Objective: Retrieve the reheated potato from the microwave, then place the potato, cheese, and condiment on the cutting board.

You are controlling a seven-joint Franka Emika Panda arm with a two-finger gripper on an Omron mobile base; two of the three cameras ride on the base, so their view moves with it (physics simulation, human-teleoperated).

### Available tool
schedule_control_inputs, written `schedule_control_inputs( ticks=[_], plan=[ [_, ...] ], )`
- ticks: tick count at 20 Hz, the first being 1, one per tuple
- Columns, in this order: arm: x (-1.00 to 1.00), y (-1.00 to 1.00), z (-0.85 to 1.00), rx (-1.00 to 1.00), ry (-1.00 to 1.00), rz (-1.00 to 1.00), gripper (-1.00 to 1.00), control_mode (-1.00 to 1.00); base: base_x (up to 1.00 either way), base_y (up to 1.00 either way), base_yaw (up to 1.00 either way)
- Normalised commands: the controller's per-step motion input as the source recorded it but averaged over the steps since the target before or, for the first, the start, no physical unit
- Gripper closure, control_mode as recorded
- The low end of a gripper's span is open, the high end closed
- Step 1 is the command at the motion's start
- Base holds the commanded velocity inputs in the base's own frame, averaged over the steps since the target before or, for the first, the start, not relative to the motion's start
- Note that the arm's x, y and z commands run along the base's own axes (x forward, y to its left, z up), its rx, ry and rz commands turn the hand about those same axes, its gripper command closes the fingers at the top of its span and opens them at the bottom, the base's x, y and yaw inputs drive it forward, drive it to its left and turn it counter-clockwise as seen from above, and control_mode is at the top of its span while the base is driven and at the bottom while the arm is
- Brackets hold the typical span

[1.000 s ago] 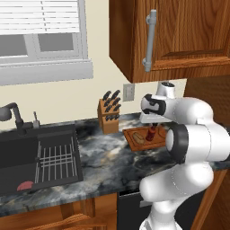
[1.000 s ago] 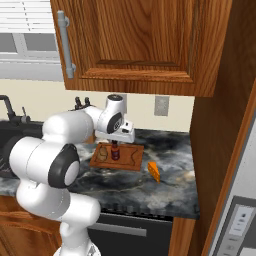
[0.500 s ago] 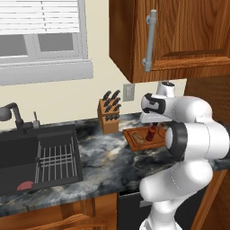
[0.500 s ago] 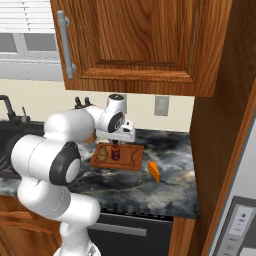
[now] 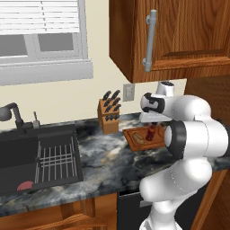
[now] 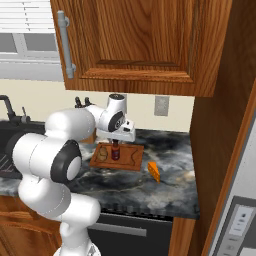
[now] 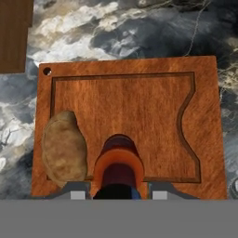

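The potato (image 7: 64,148) and the condiment (image 7: 118,160) both sit on the cutting board (image 7: 130,97), and the cheese (image 6: 154,171) lies on the counter (image 6: 175,185) just beside the board's edge. The gripper (image 7: 118,193) straddles the bottle, but I cannot tell if it is squeezing or letting go. I think the bottle step is ending, and the next move is to lift away and fetch the cheese.

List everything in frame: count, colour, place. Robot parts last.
cutting board: 1, reddish-brown, on the counter.
potato: 1, tan-brown, lying on the board.
condiment: 1, dark red bottle, upright on the board beside the potato.
cheese: 1, orange wedge, on the counter off the board.
knife block: 1, wooden with dark handles, by the wall.
sink: 1, black, with a rack inside.
faucet: 1, black, behind the sink.
gripper: 1, jaws either side of the bottle; grip unclear.
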Motion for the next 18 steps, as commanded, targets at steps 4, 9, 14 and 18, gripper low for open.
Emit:
schedule_control_inputs(
  ticks=[4, 9, 14, 18],
  plan=[
    [0.00, 0.02, -0.05, 0.00, 0.00, 0.00, -1.00, -1.00, 0.00, 0.00, 0.00],
    [0.00, 0.00, -0.04, 0.00, 0.00, 0.00, -1.00, -1.00, 0.00, 0.00, 0.00],
    [0.00, 0.00, 0.00, 0.00, 0.00, 0.00, -1.00, -1.00, 0.00, 0.00, 0.00],
    [-0.02, 0.00, 0.00, 0.00, 0.00, 0.00, -1.00, -1.00, 0.00, 0.00, 0.00]
  ],
)
